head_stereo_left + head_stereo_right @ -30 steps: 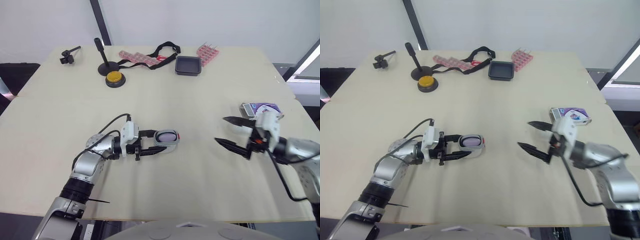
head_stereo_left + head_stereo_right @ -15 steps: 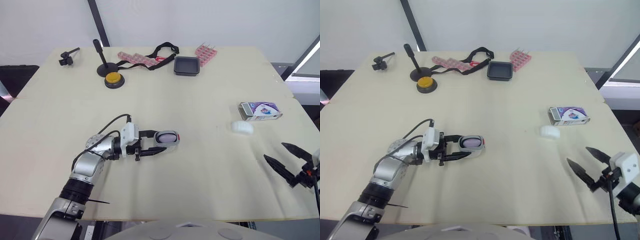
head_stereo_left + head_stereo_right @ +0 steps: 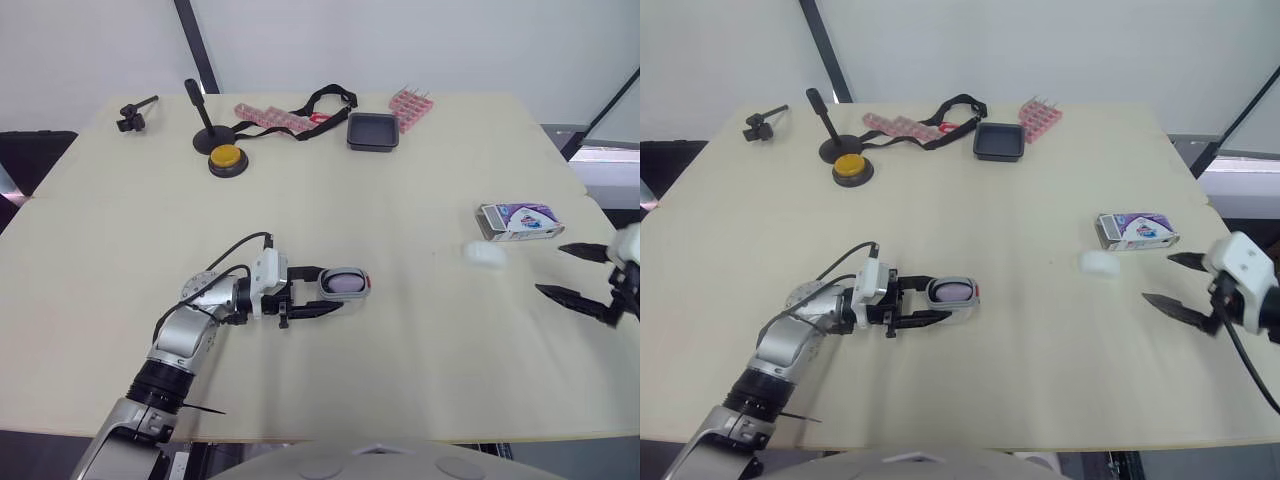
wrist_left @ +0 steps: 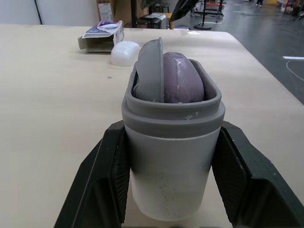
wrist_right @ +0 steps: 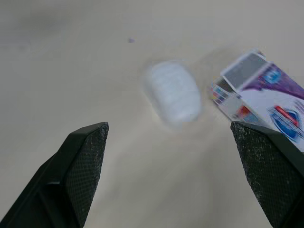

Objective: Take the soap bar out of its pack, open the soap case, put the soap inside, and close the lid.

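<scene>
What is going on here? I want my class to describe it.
A robot is partway through boxing a soap bar. Its left pincer is shut on the grey case, low over the table, with something purple showing inside. The white soap lies bare beside its opened pack. The right pincer hangs open near them, touching neither.

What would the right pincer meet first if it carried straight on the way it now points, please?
Most likely the white oval bar, which lies straight ahead of the open right pincer. The soap pack sits off to one side of that line, though depth is hard to judge.
</scene>
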Action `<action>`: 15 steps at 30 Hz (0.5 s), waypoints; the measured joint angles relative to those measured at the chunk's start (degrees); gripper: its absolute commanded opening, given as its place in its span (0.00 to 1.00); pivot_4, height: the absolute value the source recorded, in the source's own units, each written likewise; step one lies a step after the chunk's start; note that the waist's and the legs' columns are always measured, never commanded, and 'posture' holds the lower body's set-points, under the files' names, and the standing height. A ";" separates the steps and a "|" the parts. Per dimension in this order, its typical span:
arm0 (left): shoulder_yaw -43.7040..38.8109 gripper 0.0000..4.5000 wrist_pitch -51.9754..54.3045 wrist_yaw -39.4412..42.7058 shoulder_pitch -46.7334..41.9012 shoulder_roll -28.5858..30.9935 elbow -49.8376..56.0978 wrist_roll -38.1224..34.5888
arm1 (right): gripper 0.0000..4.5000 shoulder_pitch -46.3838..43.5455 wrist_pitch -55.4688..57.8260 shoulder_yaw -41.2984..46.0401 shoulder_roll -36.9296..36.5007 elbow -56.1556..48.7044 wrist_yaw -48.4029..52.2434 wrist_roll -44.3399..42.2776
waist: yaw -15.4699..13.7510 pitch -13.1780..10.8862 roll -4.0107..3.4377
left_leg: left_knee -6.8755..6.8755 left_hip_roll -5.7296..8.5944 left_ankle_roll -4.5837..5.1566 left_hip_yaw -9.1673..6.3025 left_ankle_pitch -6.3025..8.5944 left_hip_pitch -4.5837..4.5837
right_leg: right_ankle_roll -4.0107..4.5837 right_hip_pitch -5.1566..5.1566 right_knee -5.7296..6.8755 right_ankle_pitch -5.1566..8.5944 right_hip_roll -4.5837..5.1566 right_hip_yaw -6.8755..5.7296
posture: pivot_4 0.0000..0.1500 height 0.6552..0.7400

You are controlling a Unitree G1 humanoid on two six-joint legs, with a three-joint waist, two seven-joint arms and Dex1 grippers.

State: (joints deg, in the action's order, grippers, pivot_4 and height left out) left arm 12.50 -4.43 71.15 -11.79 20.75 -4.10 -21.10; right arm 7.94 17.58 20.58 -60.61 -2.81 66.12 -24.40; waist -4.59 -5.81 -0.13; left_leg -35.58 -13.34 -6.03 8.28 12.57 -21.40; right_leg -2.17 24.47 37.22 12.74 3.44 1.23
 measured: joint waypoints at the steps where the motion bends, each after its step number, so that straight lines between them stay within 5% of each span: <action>1: 0.02 0.43 0.04 0.13 0.02 -0.02 -0.04 -0.05 | 0.99 -1.66 1.29 -2.10 -0.55 0.15 0.45 0.46 | -0.07 0.00 0.00 | -0.04 0.00 0.05 0.02 0.03 0.00 | 0.00 0.00 0.00 0.00 -0.01 0.00 | 1.00 0.87; 15: 1.13 0.43 -1.94 1.96 -1.71 -1.34 -2.00 1.05 | 0.99 -26.62 7.42 -23.08 -1.36 7.82 4.81 9.44 | -0.19 -0.01 -0.01 | -0.28 -0.02 0.21 0.10 0.08 -0.01 | 0.02 0.13 0.15 0.00 0.03 -0.06 | 1.00 0.87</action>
State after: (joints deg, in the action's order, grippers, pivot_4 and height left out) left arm 13.63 -6.38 73.11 -13.50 19.41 -6.11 -20.05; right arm -18.68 25.00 -2.50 -61.97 5.01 70.93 -14.96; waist -4.78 -5.83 -0.14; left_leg -35.86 -13.36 -5.82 8.38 12.65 -21.41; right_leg -2.14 24.60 37.38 12.75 3.47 1.17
